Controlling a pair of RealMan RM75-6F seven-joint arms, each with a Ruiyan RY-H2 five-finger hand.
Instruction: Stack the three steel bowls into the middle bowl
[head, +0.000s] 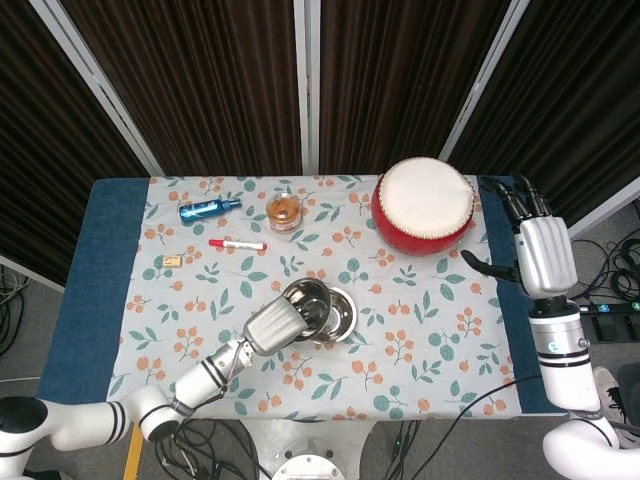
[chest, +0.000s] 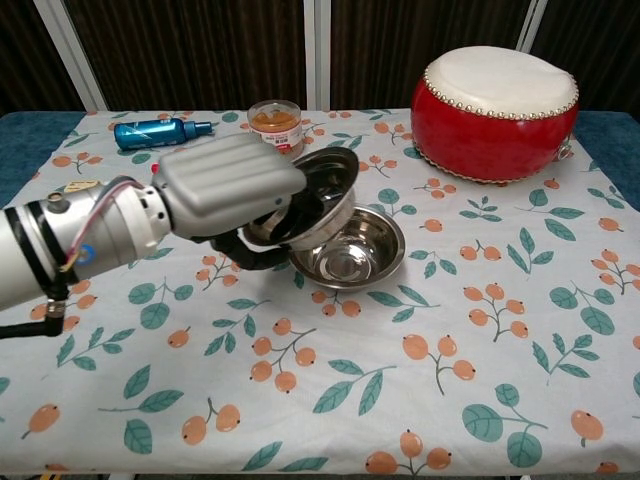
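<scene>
Two steel bowls show. My left hand (head: 272, 323) grips the rim of one bowl (head: 310, 299) and holds it tilted in the air. It hangs just above the left edge of the middle bowl (head: 343, 316), which sits on the flowered cloth. In the chest view the left hand (chest: 225, 182) covers the near side of the held bowl (chest: 328, 183), whose open side faces up and left, toward the hand. My right hand (head: 541, 250) is raised with fingers spread and holds nothing, right of the red drum. It does not appear in the chest view.
A red drum (head: 423, 205) stands at the back right. Along the back left lie a jar (head: 284, 211), a blue bottle (head: 208, 208), a red marker (head: 237, 244) and a small eraser (head: 173, 260). The blue table border (head: 95, 300) frames the cloth.
</scene>
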